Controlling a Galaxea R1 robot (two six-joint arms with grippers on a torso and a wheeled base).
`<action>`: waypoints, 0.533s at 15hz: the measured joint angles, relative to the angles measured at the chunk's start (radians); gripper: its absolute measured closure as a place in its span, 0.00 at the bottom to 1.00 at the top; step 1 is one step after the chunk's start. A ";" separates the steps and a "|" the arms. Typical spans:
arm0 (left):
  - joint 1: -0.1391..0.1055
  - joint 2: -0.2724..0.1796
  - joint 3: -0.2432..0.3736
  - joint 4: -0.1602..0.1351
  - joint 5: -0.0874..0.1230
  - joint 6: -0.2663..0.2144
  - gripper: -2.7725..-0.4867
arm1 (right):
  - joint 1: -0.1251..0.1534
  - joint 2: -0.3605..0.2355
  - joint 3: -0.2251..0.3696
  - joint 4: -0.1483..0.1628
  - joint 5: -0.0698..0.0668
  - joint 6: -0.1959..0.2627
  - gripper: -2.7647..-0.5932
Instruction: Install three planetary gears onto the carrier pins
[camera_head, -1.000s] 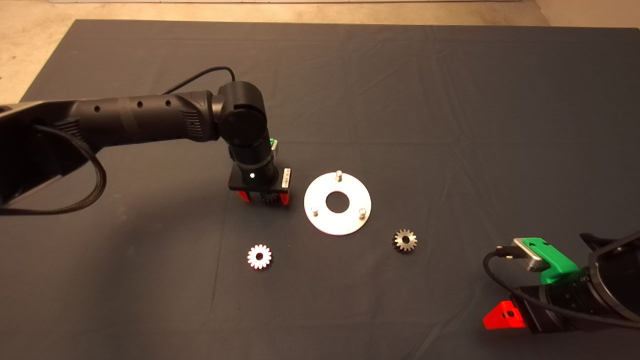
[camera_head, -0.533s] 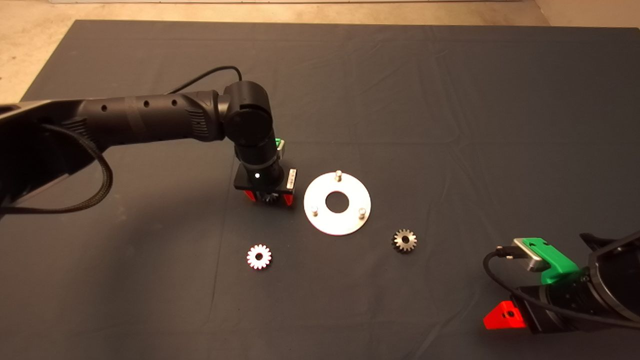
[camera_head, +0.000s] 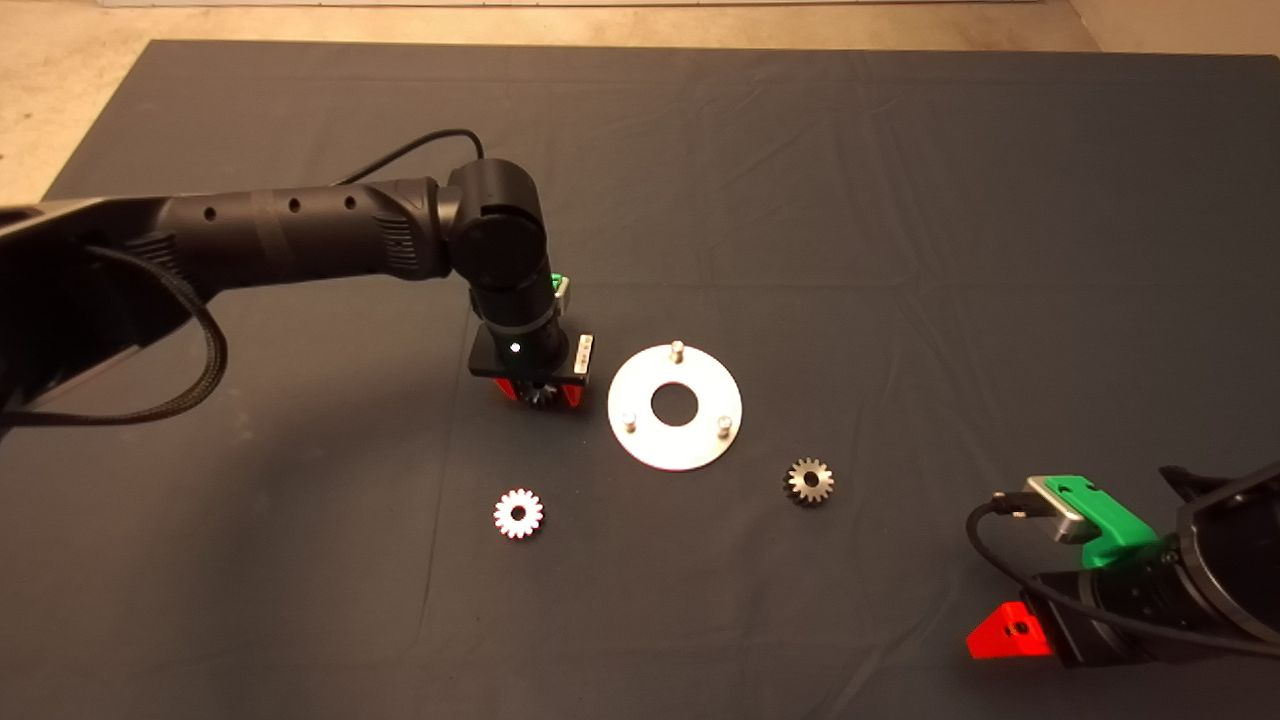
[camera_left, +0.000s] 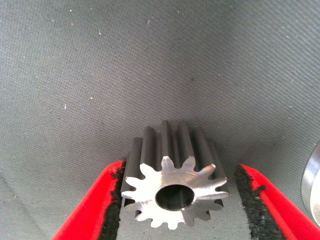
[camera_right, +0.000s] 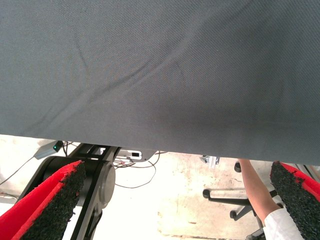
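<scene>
Left gripper (camera_left: 175, 210) straddles a planetary gear (camera_left: 175, 187) (right parked)

The left arm reached in over the mat, its wrist bent straight down, and the left gripper (camera_head: 538, 394) had its red fingers (camera_left: 95, 210) set either side of a gear (camera_left: 172, 187), one pad touching. The right gripper (camera_head: 1010, 632) waited at the lower right, fingers wide apart

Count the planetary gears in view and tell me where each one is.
3. One gear sits between the left gripper fingers, left of the silver disc. One lies on the mat nearer the front left; one lies right of the disc. None on pins.
</scene>
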 joint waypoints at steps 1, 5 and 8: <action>0.000 0.000 -0.003 -0.002 0.000 0.000 0.61 | 0.000 0.000 0.000 0.000 0.000 0.000 0.01; -0.003 0.000 -0.024 -0.011 0.000 0.000 0.68 | 0.000 0.000 0.000 0.000 -0.001 0.000 0.01; -0.003 0.012 -0.030 -0.011 0.011 0.000 0.72 | 0.000 0.000 0.000 0.000 0.000 0.000 0.00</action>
